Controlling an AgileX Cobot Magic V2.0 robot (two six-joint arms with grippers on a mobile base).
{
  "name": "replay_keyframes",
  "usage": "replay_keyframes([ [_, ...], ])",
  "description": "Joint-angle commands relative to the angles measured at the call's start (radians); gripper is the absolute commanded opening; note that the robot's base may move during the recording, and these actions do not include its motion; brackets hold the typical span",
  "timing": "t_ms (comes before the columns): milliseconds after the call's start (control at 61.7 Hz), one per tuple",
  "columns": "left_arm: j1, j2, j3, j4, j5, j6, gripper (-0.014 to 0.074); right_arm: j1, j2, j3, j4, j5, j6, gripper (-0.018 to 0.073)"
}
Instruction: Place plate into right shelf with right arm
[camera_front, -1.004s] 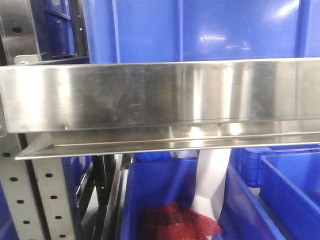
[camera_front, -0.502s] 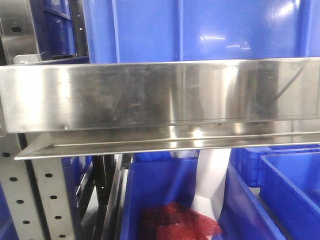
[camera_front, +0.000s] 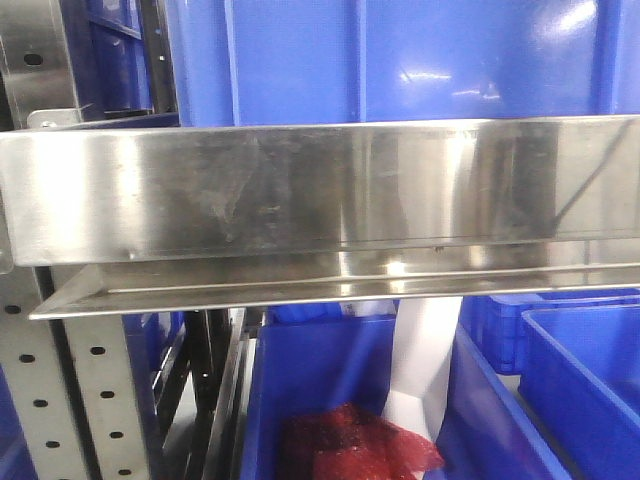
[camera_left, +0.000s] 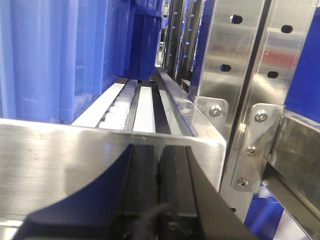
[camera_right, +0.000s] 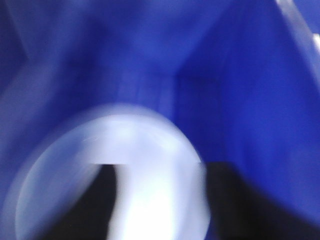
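The right shelf (camera_front: 300, 190) fills the front view as a brushed steel edge with blue bins (camera_front: 400, 60) above and below it. The plate (camera_right: 135, 145) shows only in the blurred right wrist view, white and round, lying against the inside of a blue bin (camera_right: 240, 100). My right gripper (camera_right: 160, 167) is over it, its dark fingers (camera_right: 97, 200) spread wide to either side of the plate. My left gripper (camera_left: 159, 155) is shut and empty, its tips close in front of a steel shelf edge (camera_left: 60, 160).
Perforated steel uprights (camera_left: 235, 65) stand right of the left gripper, with roller rails (camera_left: 142, 105) running back behind the edge. In the front view the lower bin (camera_front: 320, 370) holds a red mesh bundle (camera_front: 360, 445) and a white strip (camera_front: 425, 360).
The front view is almost unchanged. Only a dark reflection at the right end of the steel shelf edge has shifted.
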Motion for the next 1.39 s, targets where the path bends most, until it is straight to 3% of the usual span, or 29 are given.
replay_keyframes([
  [0,-0.003,-0.012,0.008,0.0,-0.092,-0.006,-0.0047,-0.008,-0.098,-0.037,-0.018,-0.041,-0.004,0.0566],
  [162,-0.003,-0.012,0.008,0.0,-0.092,-0.006,-0.0047,-0.004,-0.203,-0.037,-0.016,0.014,-0.004,0.0462],
  [324,-0.003,-0.012,0.008,0.0,-0.092,-0.006,-0.0047,0.005,-0.332,0.008,-0.016,0.058,-0.004,0.0275],
  [421,-0.003,-0.012,0.008,0.0,-0.092,-0.006,-0.0047,0.007,-0.453,0.098,-0.016,0.031,-0.005,0.0156],
  [567,-0.003,-0.012,0.008,0.0,-0.092,-0.006,-0.0047,0.007,-0.653,0.296,-0.016,-0.046,-0.012,0.0047],
  [810,-0.003,-0.012,0.008,0.0,-0.092,-0.006,-0.0047,0.007,-1.045,0.714,-0.017,-0.21,-0.015,0.0048],
  [956,-0.003,-0.012,0.008,0.0,-0.092,-0.006,-0.0047,0.007,-1.233,0.907,-0.017,-0.239,-0.015,0.0048],
  [1166,-0.003,-0.012,0.008,0.0,-0.092,-0.006,-0.0047,0.007,-1.391,1.05,-0.017,-0.229,-0.015,0.0048],
  [1377,-0.003,-0.012,0.008,0.0,-0.092,-0.006,-0.0047,0.007,-1.407,1.105,-0.018,-0.219,-0.015,0.0048],
])
